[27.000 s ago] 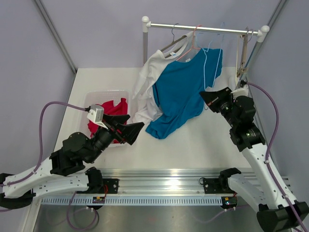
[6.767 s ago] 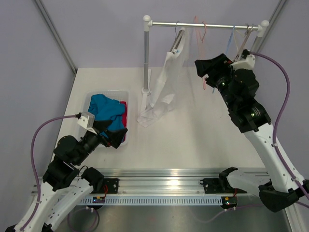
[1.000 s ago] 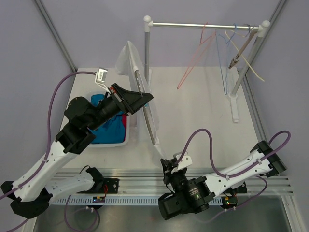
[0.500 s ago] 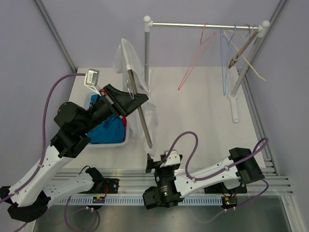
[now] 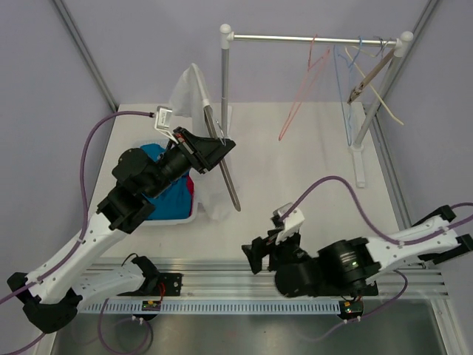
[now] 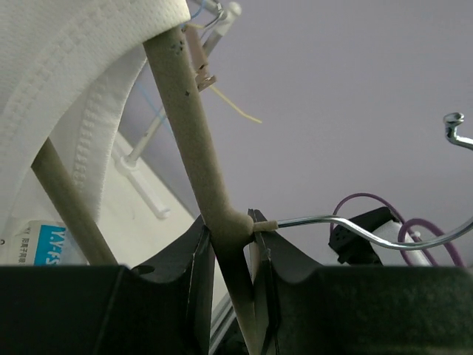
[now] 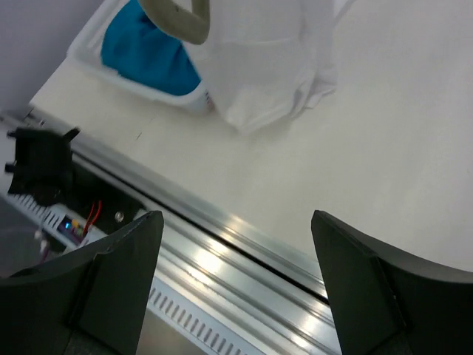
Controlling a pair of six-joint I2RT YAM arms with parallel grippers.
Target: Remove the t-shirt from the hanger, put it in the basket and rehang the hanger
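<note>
My left gripper [image 5: 215, 150] is shut on the neck of a beige wooden hanger [image 5: 222, 166], which it holds tilted above the table's left half. In the left wrist view the jaws [image 6: 235, 244] clamp the hanger [image 6: 194, 140] just below its metal hook [image 6: 355, 225]. A white t-shirt [image 5: 191, 87] drapes over the hanger's upper arm, and its hem hangs down to the table [image 5: 214, 208]. The shirt's collar [image 6: 66, 89] lies over that arm. My right gripper [image 5: 260, 255] is open and empty, low by the front rail. Its fingers [image 7: 118, 281] stand wide apart, with the t-shirt [image 7: 273, 66] ahead of them.
A clear bin [image 5: 188, 216] with blue and red clothes sits under the left arm. The clothes rack [image 5: 310, 38] at the back carries a pink hanger [image 5: 299, 96], a blue one [image 5: 344, 89] and a beige one [image 5: 373, 70]. The metal rail [image 7: 222, 244] runs along the front edge.
My right gripper has opened and let go of the t-shirt's hem, which has dropped back beside the bin. The right arm has swung toward the front edge. The left arm has shifted the hanger slightly.
</note>
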